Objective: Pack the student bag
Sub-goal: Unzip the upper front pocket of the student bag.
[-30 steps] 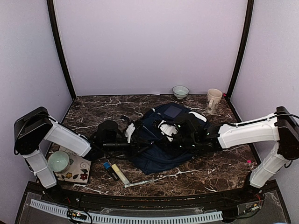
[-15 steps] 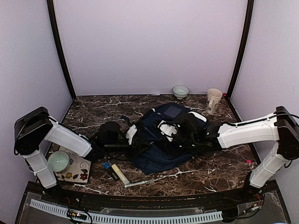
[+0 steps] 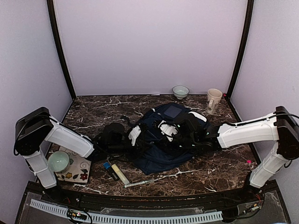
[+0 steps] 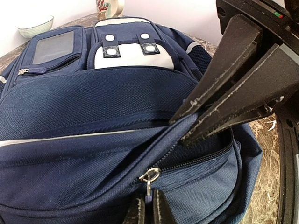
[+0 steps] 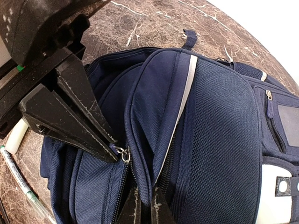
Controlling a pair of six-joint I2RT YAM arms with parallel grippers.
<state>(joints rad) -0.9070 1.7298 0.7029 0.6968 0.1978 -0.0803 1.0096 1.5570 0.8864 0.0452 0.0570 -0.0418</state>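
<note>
- The bag (image 3: 159, 157) lies flat in the middle of the marble table (image 3: 93, 112), right between the two arms. Its white patch (image 4: 131, 53) faces up, toward the far end.
- Left claw (image 4: 147, 207) is clamped tight on the little metal zip pull (image 4: 149, 176) on the bag's left end.
- Right claw (image 5: 144, 201) is squeezed narrow too. It's pinching a fold of the navy fabric right by the zip track, at the bottom end of the pale stripe (image 5: 181, 93).
- The two sets of tips end up really close together, just across the zip from each other.
- Honestly can't tell how far that zip is open, since the fabric is bunched up around it.
- Behind the bag, by the back wall, there's a small bowl (image 3: 180, 91) and a cream mug (image 3: 214, 100), both clear of the bag.
- Front left has a flowery tile (image 3: 77, 171) with a pale round thing (image 3: 59, 161) sitting on it.
- Beside the tile, just in front of the bag, are a cream stick (image 3: 120, 174) and a pen (image 3: 140, 183) lying on the marble. There's also a small blue-and-black bit I can't make out.
</note>
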